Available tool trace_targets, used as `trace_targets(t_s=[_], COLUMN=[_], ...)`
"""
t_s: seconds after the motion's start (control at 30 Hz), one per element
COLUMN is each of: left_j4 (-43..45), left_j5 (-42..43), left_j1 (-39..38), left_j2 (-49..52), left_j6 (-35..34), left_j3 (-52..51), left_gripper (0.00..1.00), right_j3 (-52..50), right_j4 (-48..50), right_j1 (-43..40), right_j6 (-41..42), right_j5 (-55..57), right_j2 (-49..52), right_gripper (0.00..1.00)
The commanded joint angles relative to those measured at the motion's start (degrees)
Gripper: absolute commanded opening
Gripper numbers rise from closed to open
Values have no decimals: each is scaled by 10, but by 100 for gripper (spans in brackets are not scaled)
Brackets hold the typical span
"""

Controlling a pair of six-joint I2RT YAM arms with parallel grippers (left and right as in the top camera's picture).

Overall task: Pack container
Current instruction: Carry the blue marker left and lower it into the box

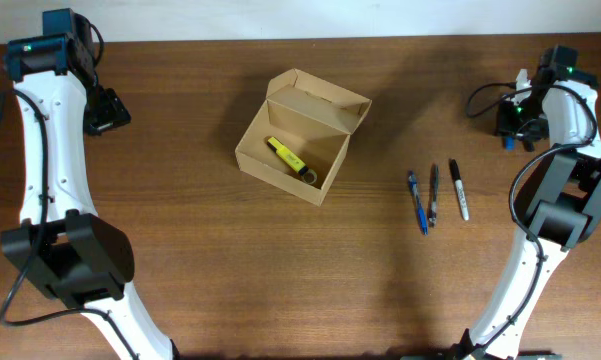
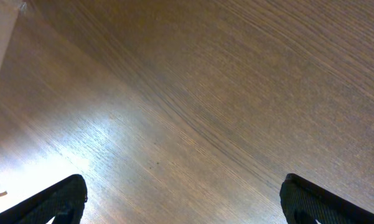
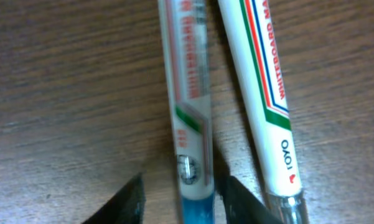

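Note:
The container (image 1: 302, 137) is a tan cardboard box at the table's middle. Its flap lid stands open and a yellow highlighter (image 1: 288, 155) lies inside. My right gripper (image 1: 511, 122) is at the far right rear. In the right wrist view its fingers (image 3: 182, 193) are closing round a blue-ended whiteboard marker (image 3: 190, 93), which looks slightly raised off the wood. A second whiteboard marker (image 3: 261, 93) lies right beside it. My left gripper (image 1: 106, 110) is at the far left rear, open and empty over bare wood (image 2: 187, 205).
Three pens lie in a row right of the box: a blue pen (image 1: 417, 202), a dark pen (image 1: 433, 194) and a black marker (image 1: 459, 189). Both arm bases stand at the front corners.

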Motion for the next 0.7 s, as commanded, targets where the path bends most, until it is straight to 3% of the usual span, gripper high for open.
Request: trace_targets(t_s=[0.0, 0.07, 0.17, 0.4, 0.67], left_j4=[0, 0, 0, 0, 0], left_j5=[-4, -4, -4, -4, -4], left_j1=[4, 4, 4, 4, 4], left_j2=[5, 5, 5, 5, 5], left_j6=[7, 7, 7, 7, 7], left_j3=[-3, -3, -3, -3, -3], left_gripper=[100, 100, 100, 100, 100], right_j3=[-5, -5, -5, 29, 210], right_j4=[-5, -5, -9, -36, -132], right_j1=[-3, 0, 6, 34, 97], right_j6=[7, 10, 28, 28, 28], right_j5=[-5, -20, -28, -90, -113], right_j2=[20, 20, 20, 1, -50], right_gripper=[31, 15, 4, 4, 4])
